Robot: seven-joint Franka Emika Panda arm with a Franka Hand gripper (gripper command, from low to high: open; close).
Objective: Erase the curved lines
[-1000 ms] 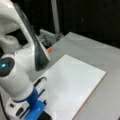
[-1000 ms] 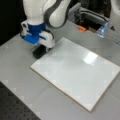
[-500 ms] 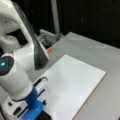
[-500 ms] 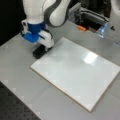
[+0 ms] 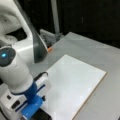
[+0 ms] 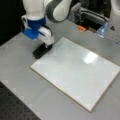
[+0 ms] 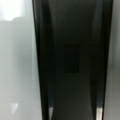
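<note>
open fingers (image 6: 46, 45) above eraser (image 6: 41, 51) at board (image 6: 75, 72) edge

no curve lines visible — white board (image 6: 75, 72) unmarked

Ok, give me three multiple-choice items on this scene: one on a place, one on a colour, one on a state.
1. In a front view the gripper is:
A) at the white board's upper left edge
B) over the board's middle
C) off the table

2. The block under the gripper is:
A) red
B) black
C) yellow

3. The board's surface shows:
A) thick lines all over
B) a hole
C) no curve lines

Key: 1 A, it stands at that edge; 2 B, the block is dark; 3 C, both front views show plain white.
</note>
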